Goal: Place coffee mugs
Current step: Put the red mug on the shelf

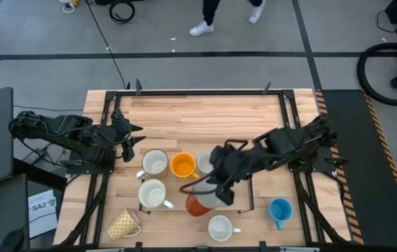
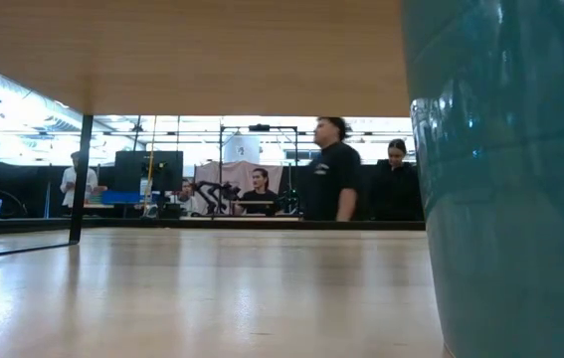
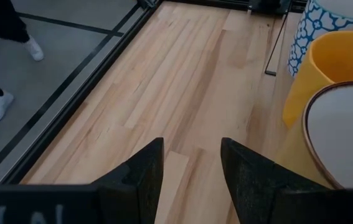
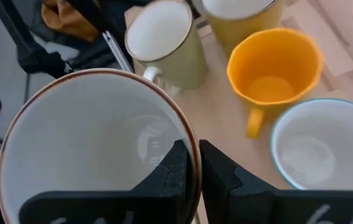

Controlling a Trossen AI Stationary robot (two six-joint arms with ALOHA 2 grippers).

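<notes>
My right gripper [image 1: 216,189] [image 4: 195,152] is shut on a reddish-brown mug with a white inside [image 1: 199,201] [image 4: 95,149], over the middle of the table near its front. On the table stand two cream mugs [image 1: 155,162] [image 1: 152,193], an orange mug [image 1: 183,165] [image 4: 274,68], a blue-rimmed mug [image 1: 205,161] [image 4: 325,146], a yellow patterned mug [image 1: 123,224], a white mug [image 1: 220,227] and a blue mug [image 1: 279,210] [image 2: 500,199]. My left gripper [image 1: 134,140] [image 3: 192,149] is open above bare wood at the table's left, touching nothing. My right gripper pinches the reddish-brown mug's rim [image 4: 192,144] between its two fingers, one finger [image 4: 175,167] inside the mug and one [image 4: 218,174] outside. The fingers slant down from the table's right. The mug hangs below them with its mouth up; its base is well clear of the table.
The mugs crowd the table's front half; the far half is bare wood [image 1: 205,119]. Black frame bars [image 1: 286,112] run along the table's sides. People stand in the room beyond the table [image 2: 331,169], and feet show on the floor at the far side [image 1: 202,28].
</notes>
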